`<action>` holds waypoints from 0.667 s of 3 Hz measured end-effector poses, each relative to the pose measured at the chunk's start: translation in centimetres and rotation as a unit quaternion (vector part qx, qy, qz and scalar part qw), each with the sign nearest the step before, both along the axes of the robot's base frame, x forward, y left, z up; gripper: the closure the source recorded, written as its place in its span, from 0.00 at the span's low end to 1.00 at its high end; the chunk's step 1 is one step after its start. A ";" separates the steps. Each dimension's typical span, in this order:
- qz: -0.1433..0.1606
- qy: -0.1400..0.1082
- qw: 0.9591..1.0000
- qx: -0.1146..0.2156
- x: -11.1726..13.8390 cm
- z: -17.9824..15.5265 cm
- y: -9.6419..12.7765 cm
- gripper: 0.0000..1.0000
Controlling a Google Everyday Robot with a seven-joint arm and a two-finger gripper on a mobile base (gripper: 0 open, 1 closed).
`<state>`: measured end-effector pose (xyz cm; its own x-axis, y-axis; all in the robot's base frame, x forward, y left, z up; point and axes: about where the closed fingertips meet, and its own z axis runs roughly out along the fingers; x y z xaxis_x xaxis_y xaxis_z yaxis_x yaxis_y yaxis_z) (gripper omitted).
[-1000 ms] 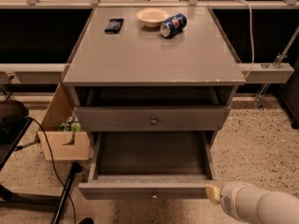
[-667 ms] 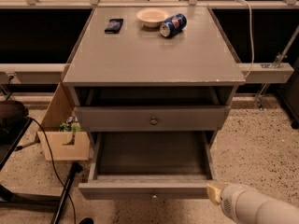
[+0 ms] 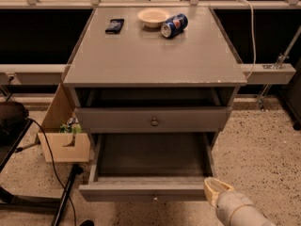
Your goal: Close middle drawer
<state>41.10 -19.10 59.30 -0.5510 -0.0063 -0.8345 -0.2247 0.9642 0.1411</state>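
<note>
Only the gripper (image 3: 217, 189) and a bit of arm showing, just beside the front right corner of the middle drawer (image 3: 141, 191). Pale cream-yellow, rounded tip, sort of a soft blunt shape. Further out from that corner, a chunky arm segment (image 3: 241, 213): smooth, tube-shaped, greyish off-white, plain shell.

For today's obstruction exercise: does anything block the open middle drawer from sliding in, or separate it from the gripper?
Nothing visible does. The middle drawer shows a bare inside, and the gripper sits at the right end of its front with nothing between them.
</note>
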 end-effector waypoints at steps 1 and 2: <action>-0.033 -0.126 0.989 0.069 2.8 3.7 -1.3 1.00; -0.035 -0.125 0.989 0.069 2.8 3.8 -1.3 1.00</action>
